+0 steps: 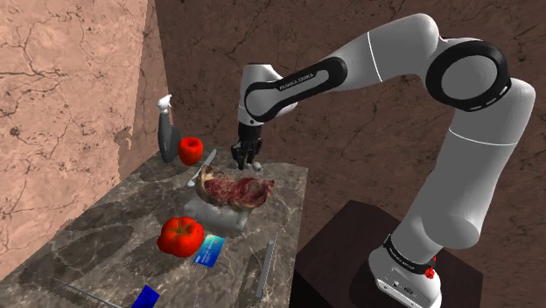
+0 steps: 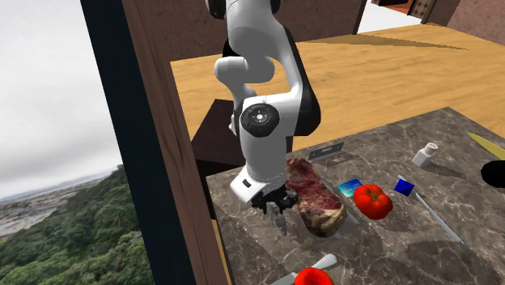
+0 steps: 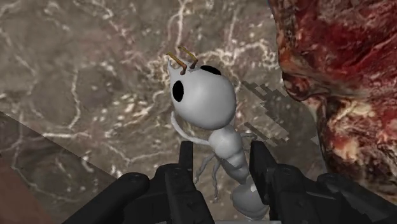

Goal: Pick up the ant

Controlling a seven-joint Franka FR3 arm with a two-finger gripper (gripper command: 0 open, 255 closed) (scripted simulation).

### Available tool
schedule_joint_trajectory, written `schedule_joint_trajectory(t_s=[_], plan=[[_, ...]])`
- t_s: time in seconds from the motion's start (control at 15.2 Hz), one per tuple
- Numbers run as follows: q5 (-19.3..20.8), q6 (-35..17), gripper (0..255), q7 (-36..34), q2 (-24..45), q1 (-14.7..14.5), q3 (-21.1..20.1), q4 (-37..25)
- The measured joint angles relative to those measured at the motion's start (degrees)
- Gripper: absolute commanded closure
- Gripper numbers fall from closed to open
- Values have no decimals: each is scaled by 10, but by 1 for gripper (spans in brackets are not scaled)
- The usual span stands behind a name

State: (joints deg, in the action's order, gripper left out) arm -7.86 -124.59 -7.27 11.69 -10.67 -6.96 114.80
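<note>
The ant (image 3: 207,95) is pale grey with a big round head, black eye spots and two short brown feelers. Its narrow body runs back between my gripper's (image 3: 224,149) two black fingers, which stand close on either side and clasp it. In the second exterior view the gripper (image 2: 275,212) points down at the marble counter's (image 2: 388,251) left side. From the shoulder view the gripper (image 1: 244,163) is low over the counter, just behind the meat. Whether the ant is off the surface I cannot tell.
A slab of raw red meat (image 1: 236,188) (image 3: 343,83) lies right beside the gripper. Further off are two tomatoes (image 1: 180,235) (image 1: 190,150), a blue card (image 1: 208,252), a knife (image 1: 164,131) lying flat on the counter and a white shaker (image 2: 425,153). The counter edge (image 2: 214,202) is close.
</note>
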Motion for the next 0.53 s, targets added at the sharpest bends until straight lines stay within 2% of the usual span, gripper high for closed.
schedule_joint_trajectory(t_s=[0.53], plan=[[1,54,255,-6,-27,1,0,-27]])
